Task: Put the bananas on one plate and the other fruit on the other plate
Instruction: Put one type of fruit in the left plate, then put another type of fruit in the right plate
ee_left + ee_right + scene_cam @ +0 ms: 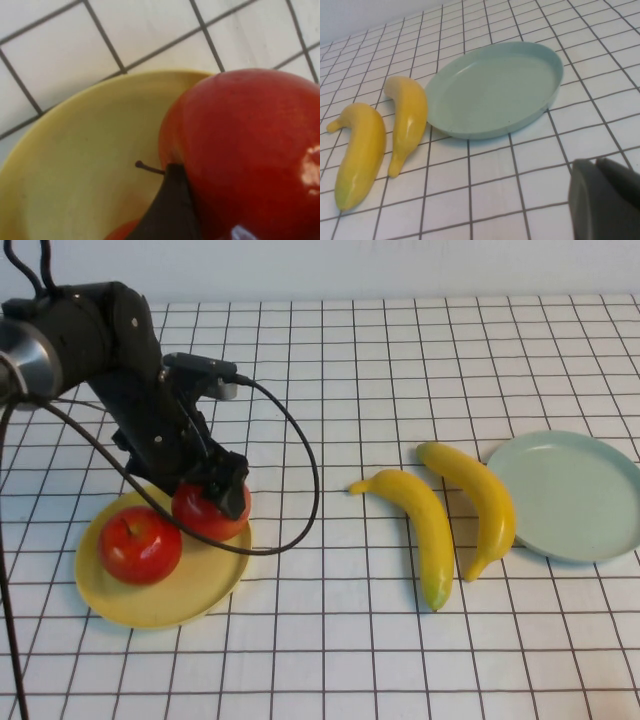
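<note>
While our left gripper (215,495) seemingly clasps the second apple (205,512) over the yellow plate (160,605), both bananas (425,525) wait beside the blue-green plate (570,495); our right gripper (605,200) rests clenched.

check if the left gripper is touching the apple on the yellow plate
Touching. In the left wrist view a dark finger lies against the apple over the yellow plate.
</note>
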`<state>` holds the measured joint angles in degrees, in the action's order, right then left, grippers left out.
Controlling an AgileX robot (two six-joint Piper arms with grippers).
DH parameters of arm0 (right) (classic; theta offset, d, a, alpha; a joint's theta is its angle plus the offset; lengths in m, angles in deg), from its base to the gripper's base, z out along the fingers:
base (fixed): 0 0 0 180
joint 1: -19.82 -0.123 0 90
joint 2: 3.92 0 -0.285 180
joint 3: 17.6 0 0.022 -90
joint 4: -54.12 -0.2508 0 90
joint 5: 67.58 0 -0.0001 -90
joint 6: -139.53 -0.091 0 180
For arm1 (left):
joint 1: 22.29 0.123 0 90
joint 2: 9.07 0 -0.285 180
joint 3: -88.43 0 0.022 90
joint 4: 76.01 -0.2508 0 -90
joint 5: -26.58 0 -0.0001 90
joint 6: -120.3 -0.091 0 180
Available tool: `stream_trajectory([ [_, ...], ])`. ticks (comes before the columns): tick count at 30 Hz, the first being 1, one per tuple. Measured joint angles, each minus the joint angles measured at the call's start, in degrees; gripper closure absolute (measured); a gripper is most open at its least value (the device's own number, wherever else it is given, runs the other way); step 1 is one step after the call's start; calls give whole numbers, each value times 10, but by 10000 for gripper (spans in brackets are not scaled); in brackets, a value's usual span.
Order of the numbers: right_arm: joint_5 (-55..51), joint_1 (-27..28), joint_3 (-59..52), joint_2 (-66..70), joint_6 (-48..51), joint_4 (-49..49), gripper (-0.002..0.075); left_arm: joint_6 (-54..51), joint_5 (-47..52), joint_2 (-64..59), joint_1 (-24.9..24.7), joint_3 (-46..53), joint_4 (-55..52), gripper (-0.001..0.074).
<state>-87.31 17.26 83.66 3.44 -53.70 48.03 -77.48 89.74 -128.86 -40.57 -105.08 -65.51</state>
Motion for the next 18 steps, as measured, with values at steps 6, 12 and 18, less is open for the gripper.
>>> stream_trajectory([
  [6, 0, 0, 0, 0, 0, 0, 742, -19, 28, 0, 9, 1, 14, 90],
  [12, 0, 0, 0, 0, 0, 0, 742, -57, 46, 15, 41, 1, 78, 67],
  [18, 0, 0, 0, 0, 0, 0, 742, -56, 24, 78, 50, 9, 82, 67],
])
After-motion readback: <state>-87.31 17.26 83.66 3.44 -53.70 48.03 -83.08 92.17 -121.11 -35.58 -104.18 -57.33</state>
